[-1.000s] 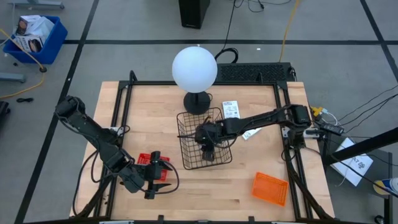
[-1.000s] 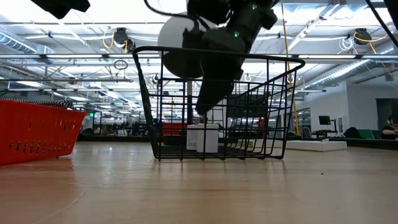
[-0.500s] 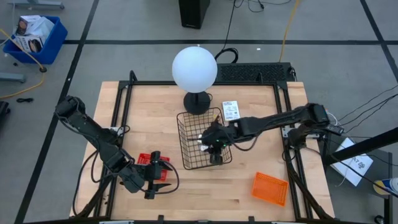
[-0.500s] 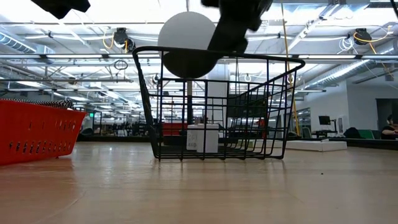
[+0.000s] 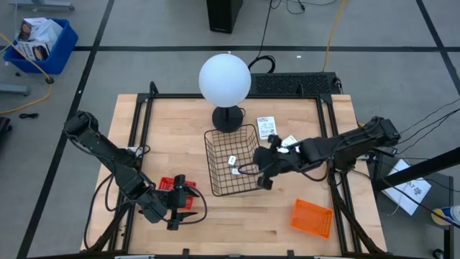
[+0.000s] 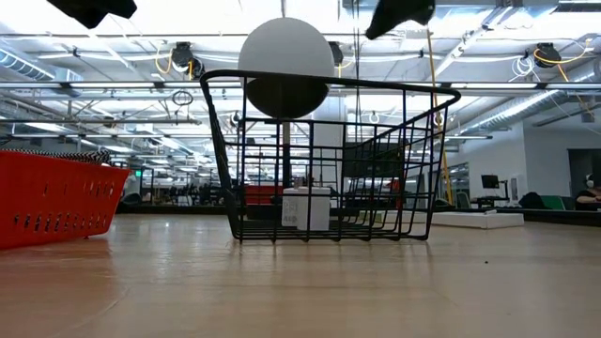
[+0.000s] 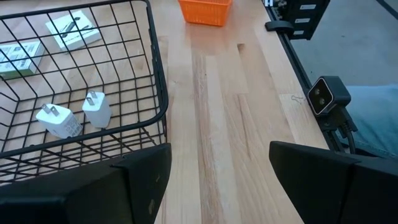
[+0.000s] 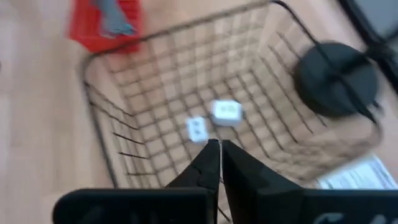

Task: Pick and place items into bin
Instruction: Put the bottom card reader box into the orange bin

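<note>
A black wire basket point(image 5: 233, 162) stands mid-table, with two tiny white blocks point(image 7: 59, 120) point(image 7: 96, 109) lying on its floor. My right gripper point(image 5: 263, 177) hovers shut and empty over the basket's right side, above rim height point(image 6: 399, 13). Its wrist view looks down at both blocks point(image 8: 226, 111). Two flat white packets point(image 5: 267, 127) point(image 5: 290, 142) lie on the wood, right of the basket. My left gripper point(image 5: 190, 203) waits open near the table's front left, beside a red basket point(image 5: 171, 185). A slim grey-teal piece point(image 8: 113, 17) shows in that red basket.
A lamp with a white globe point(image 5: 225, 78) and a dark base point(image 8: 336, 78) stands just behind the wire basket. An orange basket point(image 5: 313, 216) lies at the front right. Bare wood stretches between the wire basket and the front edge point(image 7: 224, 124).
My right gripper has risen out of the wire basket and drawn back toward the table's right edge, ending above the basket's right side. The white blocks have stayed on the basket floor.
</note>
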